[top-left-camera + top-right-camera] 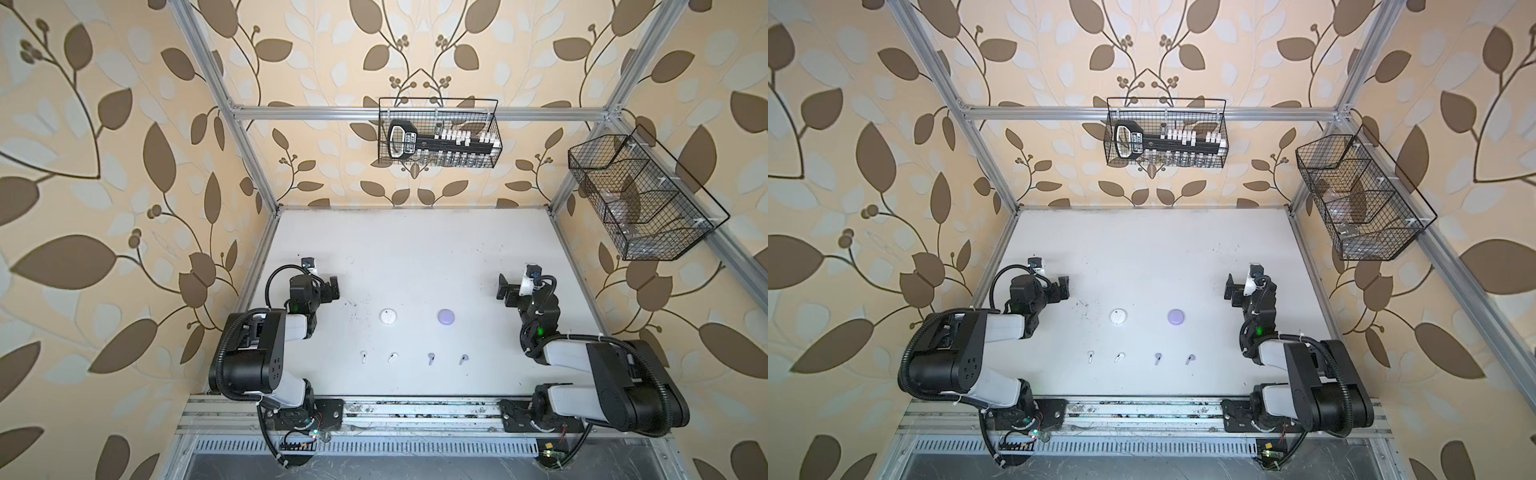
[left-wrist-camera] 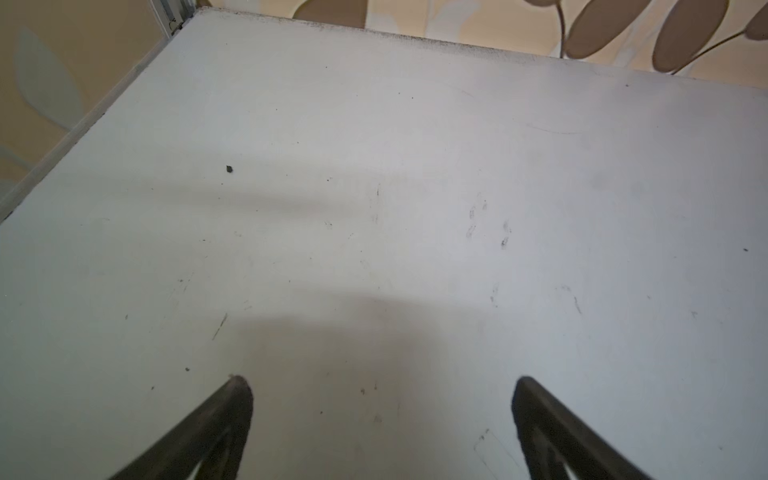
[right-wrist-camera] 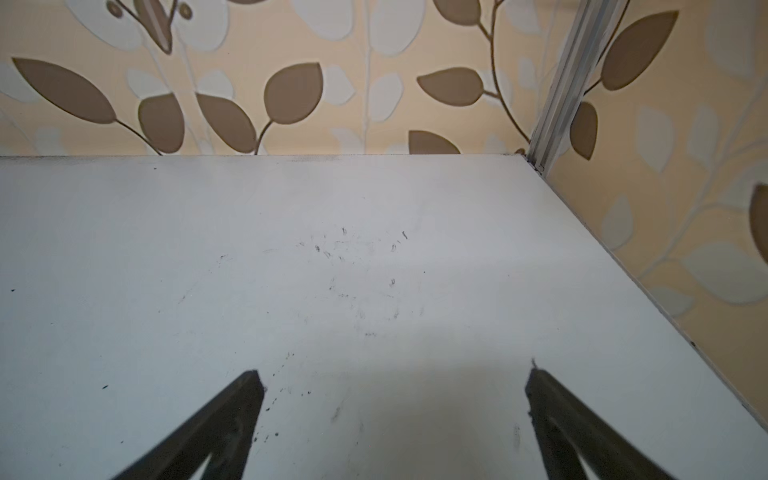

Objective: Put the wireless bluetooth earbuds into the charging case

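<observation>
Four in a single row on the table point(image 1: 415, 249), toward its near edge: white earbuds point(image 1: 392, 357) on the left half, lavender earbuds point(image 1: 431, 358) on the right half, all lying apart from one another. Behind the row, white case point(image 1: 388, 316) and lavender case point(image 1: 446, 316), well apart, each roughly behind the pair of its own colour. Lids seemingly shut, though too small in both top views to be sure.

Handling, as judged: very light, stiff, smooth plastic. Likely to skid or flick out under a hard pinch. Best taken across the rounded head or just below it on the stem, jaws square to the stem and low to the table. Cases likely to slide when pushed, so worth steadying with the other arm.

Left gripper point(image 2: 380, 386) spread wide, nothing between the jaws, parked at far left behind the cases. Right gripper point(image 3: 395, 378) likewise spread and empty, at far right. Neither near the row.

Nothing between either arm and the row. Wire baskets point(image 1: 438, 133) hung above the table, no obstruction. Otherwise only scuff marks point(image 3: 345, 249).
</observation>
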`<act>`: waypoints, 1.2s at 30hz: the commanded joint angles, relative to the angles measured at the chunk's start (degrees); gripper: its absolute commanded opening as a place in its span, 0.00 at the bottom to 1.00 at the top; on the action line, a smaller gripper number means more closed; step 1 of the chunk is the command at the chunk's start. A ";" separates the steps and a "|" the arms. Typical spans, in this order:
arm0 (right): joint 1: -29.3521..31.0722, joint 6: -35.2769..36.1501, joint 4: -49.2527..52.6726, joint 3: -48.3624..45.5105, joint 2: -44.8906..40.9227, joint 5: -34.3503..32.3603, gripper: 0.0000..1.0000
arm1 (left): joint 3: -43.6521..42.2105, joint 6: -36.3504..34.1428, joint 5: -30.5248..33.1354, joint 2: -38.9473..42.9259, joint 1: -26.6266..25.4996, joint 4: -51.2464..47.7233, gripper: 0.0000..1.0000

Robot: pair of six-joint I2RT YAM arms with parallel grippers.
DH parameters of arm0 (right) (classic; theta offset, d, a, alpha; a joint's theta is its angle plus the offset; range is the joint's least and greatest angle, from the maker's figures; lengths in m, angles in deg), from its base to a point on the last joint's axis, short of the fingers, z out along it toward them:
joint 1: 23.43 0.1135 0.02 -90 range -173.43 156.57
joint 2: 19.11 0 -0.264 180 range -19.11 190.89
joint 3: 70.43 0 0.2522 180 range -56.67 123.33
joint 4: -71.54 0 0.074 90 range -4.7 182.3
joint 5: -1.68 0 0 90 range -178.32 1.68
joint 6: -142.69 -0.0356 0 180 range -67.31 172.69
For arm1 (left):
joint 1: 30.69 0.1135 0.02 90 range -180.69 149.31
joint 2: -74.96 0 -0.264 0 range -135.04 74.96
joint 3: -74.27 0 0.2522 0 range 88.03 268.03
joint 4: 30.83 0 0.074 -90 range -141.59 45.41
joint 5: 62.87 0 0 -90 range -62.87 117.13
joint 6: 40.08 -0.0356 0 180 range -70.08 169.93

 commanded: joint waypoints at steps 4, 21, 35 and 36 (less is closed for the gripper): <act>-0.22 0.09 -1.52 -0.72 0.13 0.38 1.00 | 0.36 -1.08 -1.08 0.48 0.01 1.74 0.99; -1.19 0.18 -0.64 -0.09 0.16 3.54 1.00 | 0.37 -1.12 -1.01 0.48 0.05 1.79 0.99; -0.10 -0.34 1.11 -0.17 -2.31 -0.72 1.00 | -1.14 0.85 4.29 1.85 0.01 3.78 0.99; 0.10 -0.60 3.87 0.63 -4.04 -2.48 1.00 | -1.02 1.09 4.67 2.71 0.00 2.80 0.99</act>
